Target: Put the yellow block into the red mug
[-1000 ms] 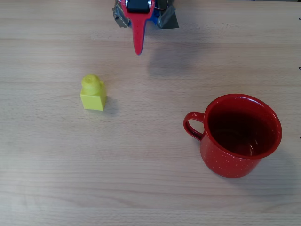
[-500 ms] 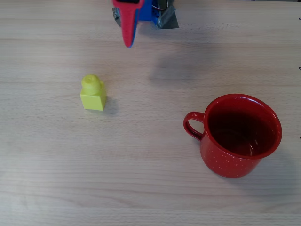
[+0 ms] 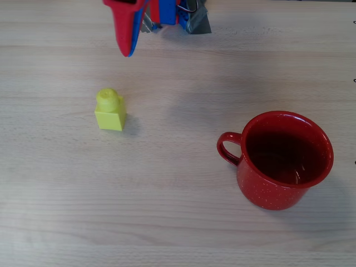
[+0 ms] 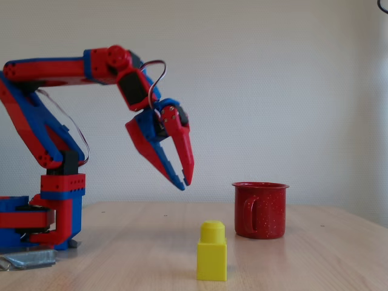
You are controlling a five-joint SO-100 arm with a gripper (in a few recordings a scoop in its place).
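The yellow block (image 3: 109, 111) stands upright on the wooden table, stud on top, left of centre in the overhead view; in the fixed view the yellow block (image 4: 211, 254) is at the front. The red mug (image 3: 283, 158) sits upright at the right with its handle toward the block and nothing visible inside; in the fixed view the red mug (image 4: 260, 211) is farther back. My red and blue gripper (image 3: 126, 54) hangs in the air above the table, short of the block, pointing down. In the fixed view the gripper (image 4: 185, 184) has its tips together and holds nothing.
The arm's base (image 4: 54, 212) stands at the left in the fixed view, held by a grey clamp (image 3: 197, 22) at the table's top edge. Bare wooden table (image 3: 167, 222) lies between the block and the mug.
The gripper has swung left in the overhead view, from above the table's middle toward the block's side. Block and mug have not moved.
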